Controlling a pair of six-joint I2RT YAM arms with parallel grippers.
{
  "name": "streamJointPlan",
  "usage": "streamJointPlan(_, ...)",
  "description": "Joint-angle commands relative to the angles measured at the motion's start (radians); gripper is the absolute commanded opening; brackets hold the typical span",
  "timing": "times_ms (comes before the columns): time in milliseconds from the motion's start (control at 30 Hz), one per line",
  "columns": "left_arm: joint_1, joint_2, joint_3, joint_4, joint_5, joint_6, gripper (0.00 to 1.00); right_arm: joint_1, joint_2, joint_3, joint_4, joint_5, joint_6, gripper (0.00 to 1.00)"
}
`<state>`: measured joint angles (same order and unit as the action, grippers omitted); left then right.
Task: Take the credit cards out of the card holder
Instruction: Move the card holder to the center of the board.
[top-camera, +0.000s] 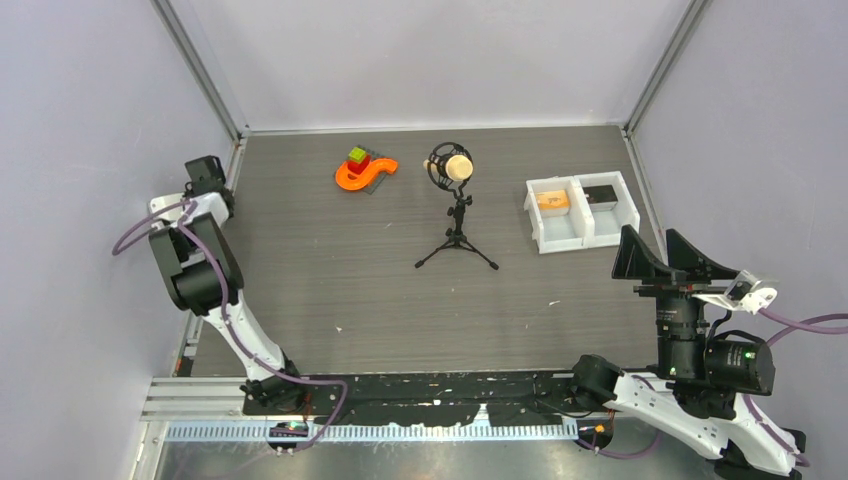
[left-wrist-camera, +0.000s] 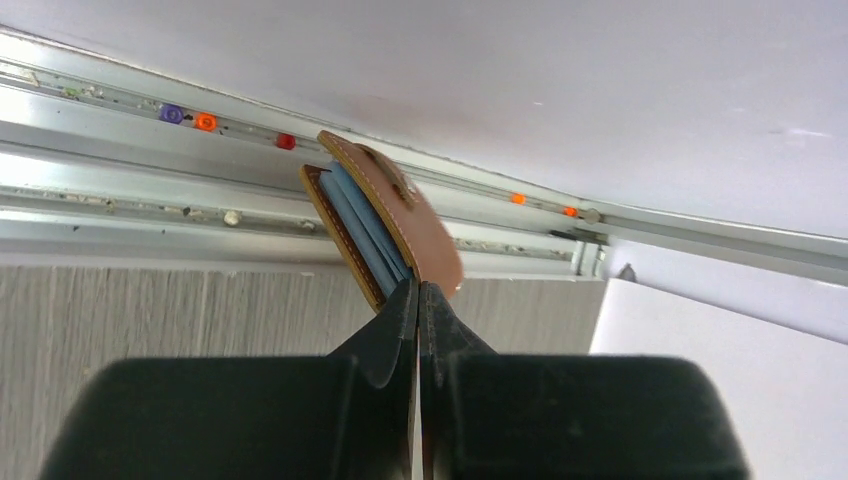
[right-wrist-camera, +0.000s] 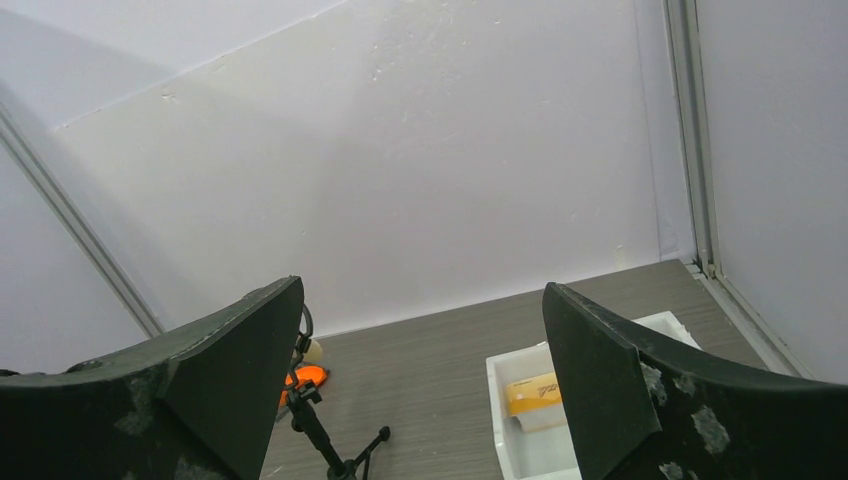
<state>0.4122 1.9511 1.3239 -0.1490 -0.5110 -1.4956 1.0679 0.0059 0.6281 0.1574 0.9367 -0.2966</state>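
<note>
The right gripper (top-camera: 650, 250) is in the air at 4 o'clock, jaws spread wide, empty. At 10 o'clock the left gripper (left-wrist-camera: 417, 290) pinches 1 corner of the card holder (left-wrist-camera: 422, 222), jaws closed. It is probably light, floppy leather. Take its blue inner layers (left-wrist-camera: 365, 225), possibly slippery cards, by their exposed edge.

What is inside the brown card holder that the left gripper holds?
Between the brown covers of the card holder, pinched by the shut left gripper, thin pale blue layers show edge-on. Whether they are cards or pockets is unclear; the rest is covered.
</note>
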Motion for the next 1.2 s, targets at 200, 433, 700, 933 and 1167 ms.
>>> streamJointPlan(200,-0.154,-0.324,-0.214,-0.05,0.023,0.071,0.0,0.009,-0.164,0.008,-0.006,-0.041,0.035,0.98)
streamJointPlan(433,-0.476,-0.706,-0.504,-0.225,0.017,-0.008,0.0,0.012,-0.157,0.035,-0.057,-0.06,0.051,0.99)
streamJointPlan(700,-0.924,-1.003,-0.724,-0.463,-0.029,-0.123,0.01,0.035,-0.091,0.184,-0.217,-0.023,0.078,0.99)
streamJointPlan(933,-0.984,-1.098,-0.735,-0.416,0.087,0.179,0.44,0.035,0.041,0.373,-0.626,-0.059,0.353,1.0)
streamJointPlan(1167,-0.862,-1.02,-0.749,-0.307,0.182,0.603,0.49,0.035,0.278,0.413,-0.864,-0.228,0.633,0.93)
